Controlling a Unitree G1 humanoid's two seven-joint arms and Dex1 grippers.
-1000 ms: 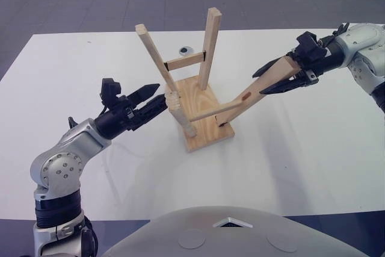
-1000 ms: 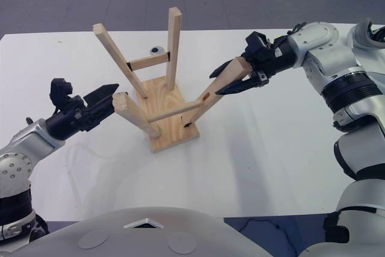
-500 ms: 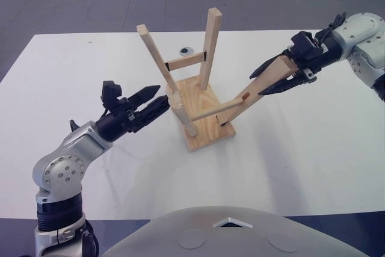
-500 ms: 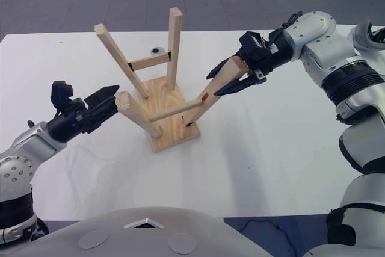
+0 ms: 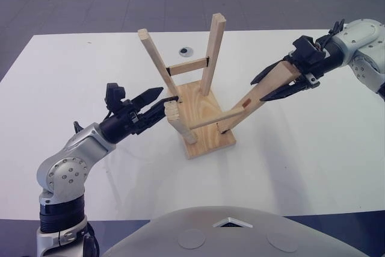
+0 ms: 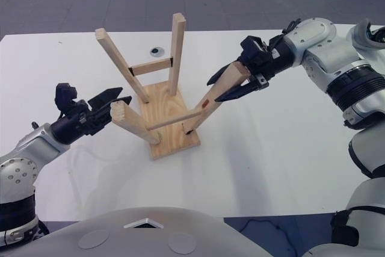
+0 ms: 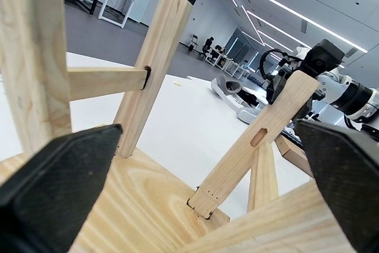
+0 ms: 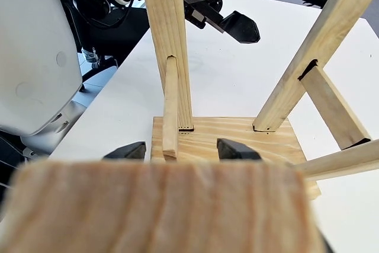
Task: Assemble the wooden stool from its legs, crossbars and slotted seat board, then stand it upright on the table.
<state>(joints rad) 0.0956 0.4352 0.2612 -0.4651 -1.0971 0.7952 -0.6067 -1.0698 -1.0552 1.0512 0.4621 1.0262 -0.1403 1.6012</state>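
Roughly mid-bench [image 5: 313, 148], the stool [image 5: 212, 52] sits upside down on its seat board [image 5: 201, 139], legs up; light, stiff wood, joints probably loose, so hold it by the leg tops; right gripper [image 5: 260, 88] fingers clamp the right near leg [image 5: 246, 105]; left gripper [image 5: 159, 103] fingers gape empty beside the left near leg [image 5: 177, 118]; small dark disc [image 5: 185, 52] lies far off, no obstacle.
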